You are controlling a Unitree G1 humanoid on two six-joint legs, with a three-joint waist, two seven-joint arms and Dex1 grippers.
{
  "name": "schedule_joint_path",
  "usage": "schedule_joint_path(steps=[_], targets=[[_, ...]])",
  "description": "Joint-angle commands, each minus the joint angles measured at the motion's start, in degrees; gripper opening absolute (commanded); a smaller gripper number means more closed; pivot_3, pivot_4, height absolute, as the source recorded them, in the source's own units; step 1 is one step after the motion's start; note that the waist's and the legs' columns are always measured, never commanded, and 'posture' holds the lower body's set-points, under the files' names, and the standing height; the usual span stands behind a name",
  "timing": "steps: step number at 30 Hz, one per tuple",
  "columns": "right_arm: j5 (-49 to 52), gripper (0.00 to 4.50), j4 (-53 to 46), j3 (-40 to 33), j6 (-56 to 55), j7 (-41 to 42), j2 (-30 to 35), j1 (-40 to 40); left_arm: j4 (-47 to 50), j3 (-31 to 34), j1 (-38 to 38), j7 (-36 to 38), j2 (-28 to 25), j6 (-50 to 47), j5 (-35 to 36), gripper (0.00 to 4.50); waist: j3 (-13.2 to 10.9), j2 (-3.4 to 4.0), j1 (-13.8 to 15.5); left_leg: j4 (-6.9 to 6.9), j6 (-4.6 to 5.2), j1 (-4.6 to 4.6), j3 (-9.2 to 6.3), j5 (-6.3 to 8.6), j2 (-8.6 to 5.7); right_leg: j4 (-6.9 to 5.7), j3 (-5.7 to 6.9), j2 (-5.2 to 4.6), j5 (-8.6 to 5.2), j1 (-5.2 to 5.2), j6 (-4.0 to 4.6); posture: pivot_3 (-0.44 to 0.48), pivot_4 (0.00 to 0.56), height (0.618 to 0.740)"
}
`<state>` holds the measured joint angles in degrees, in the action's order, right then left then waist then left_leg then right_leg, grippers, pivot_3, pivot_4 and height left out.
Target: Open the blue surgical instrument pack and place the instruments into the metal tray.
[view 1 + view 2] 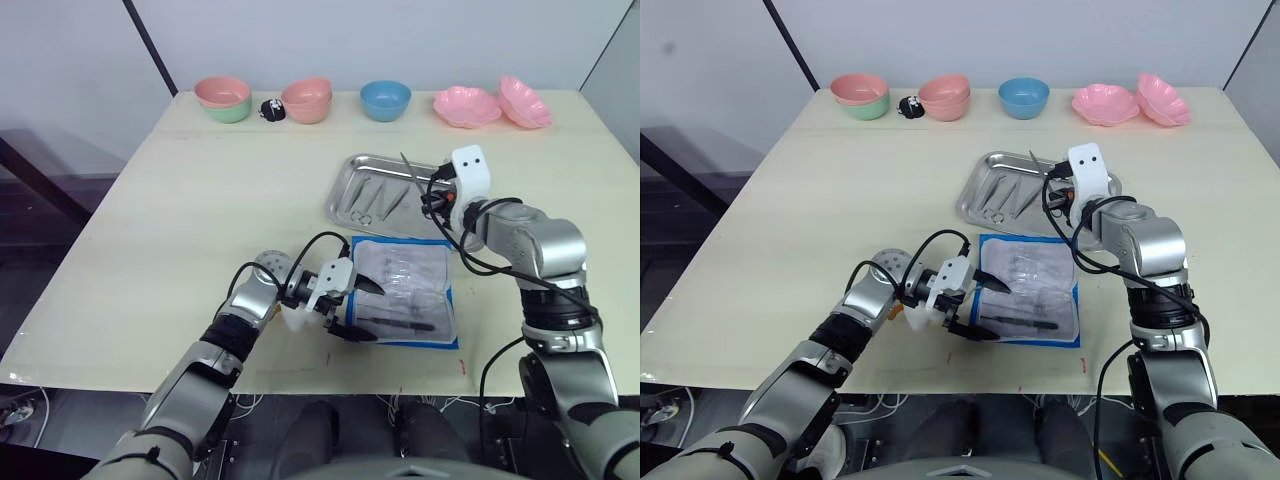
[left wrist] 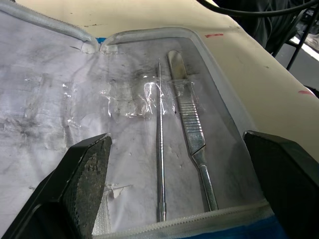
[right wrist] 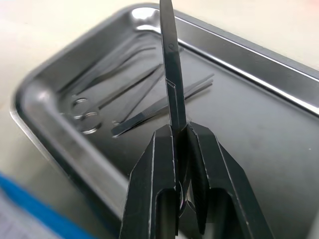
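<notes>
The blue surgical instrument pack (image 1: pixel 404 292) lies unfolded on the bench (image 1: pixel 200 200), just in front of the metal tray (image 1: pixel 362 172), its clear pockets facing up. The left gripper (image 1: pixel 352 307) rests at the pack's left edge with its fingers spread wide, both reaching in across that edge; judging by the pose, it is there to keep the pouch flat and steady while it is emptied. In the left wrist view two slim tools remain inside: a thin probe-like rod (image 2: pixel 160 149) and a flat ribbed handle (image 2: pixel 192 132), lying side by side under the plastic. The right gripper (image 3: pixel 182 134) is clenched on a pair of dark scissors (image 3: pixel 171 64), blades pointing up and away from the fingers, held above the tray's near right part. Several instruments (image 3: pixel 117 97), ring-handled ones among them, already lie in the tray's left half, so the scissors are probably held over the free side to drop clear of them. The row of coloured bowls (image 1: pixel 385 99) at the far edge plays no part.
</notes>
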<state>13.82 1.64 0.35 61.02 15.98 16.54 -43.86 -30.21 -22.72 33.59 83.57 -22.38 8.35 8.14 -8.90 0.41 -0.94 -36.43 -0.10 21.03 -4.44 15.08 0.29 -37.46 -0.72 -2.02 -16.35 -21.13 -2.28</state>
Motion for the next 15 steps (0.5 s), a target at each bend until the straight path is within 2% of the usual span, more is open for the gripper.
schedule_joint_path(steps=[1, 15], targets=[[-2.01, 0.15, 5.45, -0.21, -1.78, -2.83, -1.79, -3.17, -7.68, -1.85, -3.37, -3.39, -2.48, -3.73, -6.01, 4.50, 0.00, 0.00, -0.04, 0.00, 0.01, 0.00, -0.01, 0.00, 0.00, -0.02, 0.01, 0.00, 0.00, 0.00, 0.01, 0.000, 0.150, 0.740], [-4.53, 0.15, 20.55, -4.89, -7.56, -10.15, -7.44, -5.84, -7.05, -1.74, -3.78, -3.36, -2.97, -3.88, -6.01, 4.50, 0.00, -0.01, -0.43, 0.00, 0.24, 0.01, 0.10, -0.14, -0.02, -0.28, -0.13, 0.04, 0.03, -0.16, 0.06, 0.000, 0.150, 0.740]])
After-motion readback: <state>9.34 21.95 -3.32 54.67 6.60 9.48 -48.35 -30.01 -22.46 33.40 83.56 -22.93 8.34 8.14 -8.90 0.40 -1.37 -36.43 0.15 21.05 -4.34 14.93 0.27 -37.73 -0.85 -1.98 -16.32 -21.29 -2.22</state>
